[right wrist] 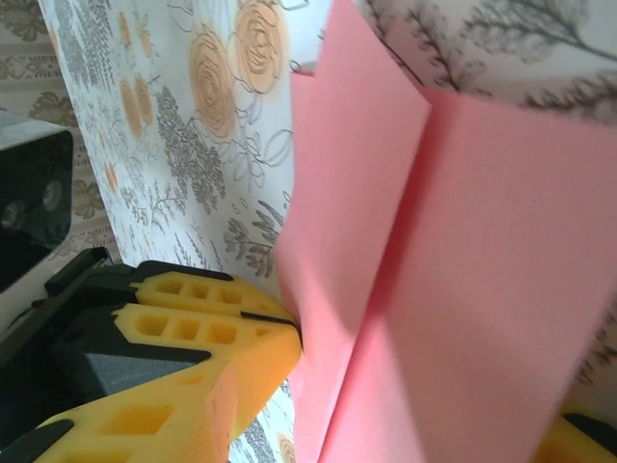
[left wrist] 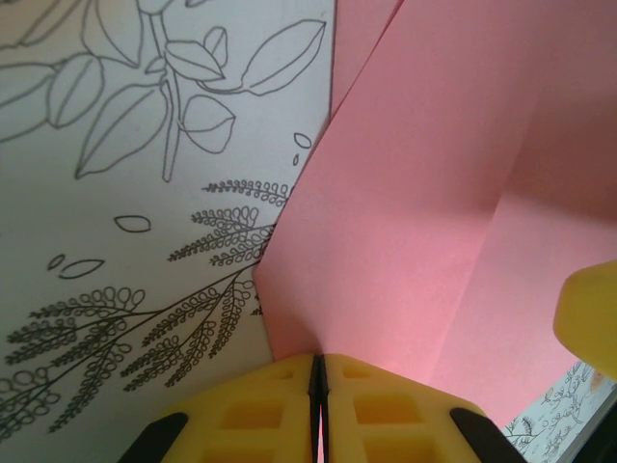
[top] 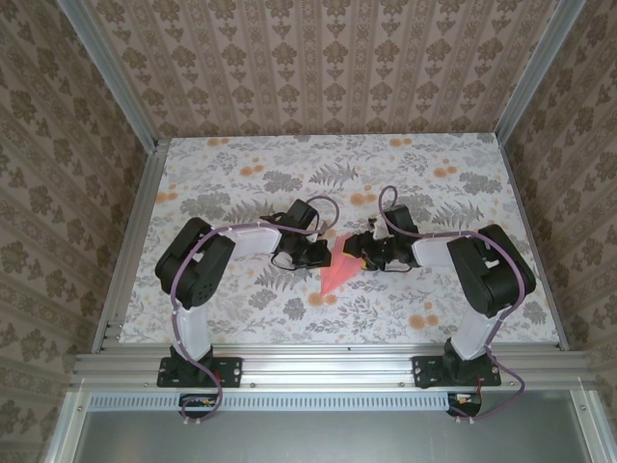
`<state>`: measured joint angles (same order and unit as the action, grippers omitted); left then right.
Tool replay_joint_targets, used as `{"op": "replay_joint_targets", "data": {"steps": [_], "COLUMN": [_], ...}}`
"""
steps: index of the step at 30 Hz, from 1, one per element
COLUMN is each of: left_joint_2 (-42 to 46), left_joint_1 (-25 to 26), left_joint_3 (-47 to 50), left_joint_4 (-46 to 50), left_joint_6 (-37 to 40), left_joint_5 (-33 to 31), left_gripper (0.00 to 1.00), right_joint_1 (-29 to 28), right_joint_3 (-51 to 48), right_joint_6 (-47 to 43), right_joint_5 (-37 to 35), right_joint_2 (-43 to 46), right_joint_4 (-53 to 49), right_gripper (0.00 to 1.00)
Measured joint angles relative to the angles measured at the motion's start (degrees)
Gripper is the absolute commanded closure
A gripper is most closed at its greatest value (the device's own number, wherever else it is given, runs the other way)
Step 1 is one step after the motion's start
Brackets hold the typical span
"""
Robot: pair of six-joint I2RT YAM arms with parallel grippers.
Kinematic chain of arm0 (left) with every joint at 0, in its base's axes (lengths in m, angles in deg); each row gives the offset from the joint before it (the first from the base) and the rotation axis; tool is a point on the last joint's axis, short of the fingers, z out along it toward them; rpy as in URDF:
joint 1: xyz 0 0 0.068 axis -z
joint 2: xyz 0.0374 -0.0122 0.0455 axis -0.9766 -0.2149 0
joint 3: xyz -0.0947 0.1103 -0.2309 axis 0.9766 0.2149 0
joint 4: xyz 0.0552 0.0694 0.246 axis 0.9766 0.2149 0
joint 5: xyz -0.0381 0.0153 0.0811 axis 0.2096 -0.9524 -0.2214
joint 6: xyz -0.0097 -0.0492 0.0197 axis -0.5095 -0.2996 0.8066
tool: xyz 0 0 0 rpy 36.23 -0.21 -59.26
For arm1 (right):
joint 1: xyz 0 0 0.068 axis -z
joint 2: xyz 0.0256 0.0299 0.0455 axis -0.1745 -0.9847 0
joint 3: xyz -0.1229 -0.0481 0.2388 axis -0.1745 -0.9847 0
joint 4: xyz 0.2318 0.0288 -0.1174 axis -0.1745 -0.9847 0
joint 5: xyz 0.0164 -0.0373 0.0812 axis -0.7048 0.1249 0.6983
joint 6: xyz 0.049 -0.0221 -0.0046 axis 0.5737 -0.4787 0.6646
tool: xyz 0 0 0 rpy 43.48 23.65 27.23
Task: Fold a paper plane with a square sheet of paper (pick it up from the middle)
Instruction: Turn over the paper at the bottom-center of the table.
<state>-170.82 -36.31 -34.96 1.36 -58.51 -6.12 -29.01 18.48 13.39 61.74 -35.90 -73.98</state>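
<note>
Worktop [top: 415, 309] centre: part-folded paper plane [top: 334, 277], long axis near-far, point toward arm bases. Left tool [left wrist: 317, 365] clamped together on its edge. Right tool [right wrist: 434, 386] jaws apart, paper between. Top view gives pointed outline; wrist views give creases, grip.

The surface [top: 241, 318] is covered edge to edge in a pale print of grey leaves and orange flowers. Near its middle is the pink paper [top: 335, 273], folded to a point aimed at the near edge; part of it seems raised off the print, not lying flat
</note>
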Motion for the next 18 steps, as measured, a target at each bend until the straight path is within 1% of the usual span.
{"op": "replay_joint_targets", "data": {"steps": [3, 8, 10, 15, 18], "left_joint_2": [0.0, 0.0, 0.0, 0.1, 0.1], "left_joint_1": [0.0, 0.0, 0.0, 0.1, 0.3], "left_joint_3": [0.0, 0.0, 0.0, 0.1, 0.3], "left_joint_4": [0.0, -0.1, -0.1, -0.4, -1.1], "left_joint_6": [0.0, 0.0, -0.1, -0.2, -0.3], "left_joint_5": [0.0, 0.0, 0.0, 0.0, 0.1], "left_gripper": [0.88, 0.88, 0.88, 0.88, 0.88], "right_joint_1": [0.0, -0.8, -1.2, -1.9, -2.1], "right_joint_3": [0.7, 0.7, 0.7, 0.7, 0.8], "right_joint_6": [-0.5, -0.6, -0.6, -0.5, -0.5], "right_joint_5": [0.0, -0.1, -0.5, -0.9, -1.2], "right_joint_2": [-0.5, -0.7, -0.7, -0.7, -0.8], "right_joint_4": [0.4, 0.3, 0.3, 0.5, 0.3], "right_gripper": [0.55, 0.66, 0.67, 0.79, 0.81]}}
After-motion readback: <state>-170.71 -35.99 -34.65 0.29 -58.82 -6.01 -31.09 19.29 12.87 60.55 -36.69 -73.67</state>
